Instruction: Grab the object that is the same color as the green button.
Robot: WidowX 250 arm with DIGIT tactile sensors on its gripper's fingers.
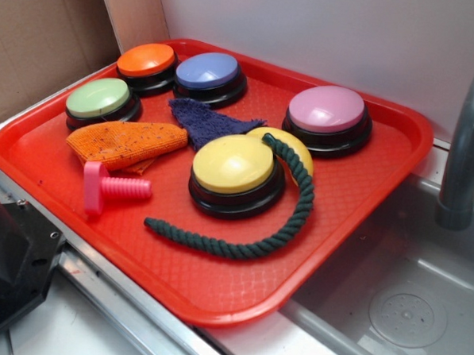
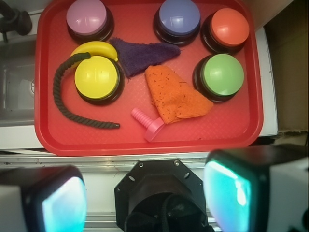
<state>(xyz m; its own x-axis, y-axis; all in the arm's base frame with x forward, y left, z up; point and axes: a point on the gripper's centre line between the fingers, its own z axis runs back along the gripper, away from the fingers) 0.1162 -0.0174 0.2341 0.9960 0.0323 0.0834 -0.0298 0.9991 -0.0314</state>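
Wrist view: gripper (image 2: 145, 203) is hanging above the near edge of the red tray (image 2: 251, 96), fingers (image 2: 241, 193) spread wide apart, holding nothing. The green rope (image 2: 60, 104) is lying on the tray floor, curling around the yellow button (image 2: 96, 79) on its sink-facing side; one end is resting up by the yellow banana (image 2: 94, 47), the other end is pointing toward the pink plastic bolt (image 2: 147, 123), clear of it. Its long axis is running as an arc from the tray's middle toward the near rim. In the exterior view the rope (image 1: 282, 220) is touching the yellow button's base. The green button (image 2: 223, 75) is sitting well apart, across the orange knitted cloth (image 2: 176, 96). The purple cloth (image 2: 140, 53) is lying between the yellow button and the blue button (image 2: 178, 17); the orange button (image 2: 229, 26) and pink button (image 2: 87, 17) are standing along the far rim. A grey faucet (image 1: 465, 150) is standing over the sink (image 1: 398, 297) beside the tray.
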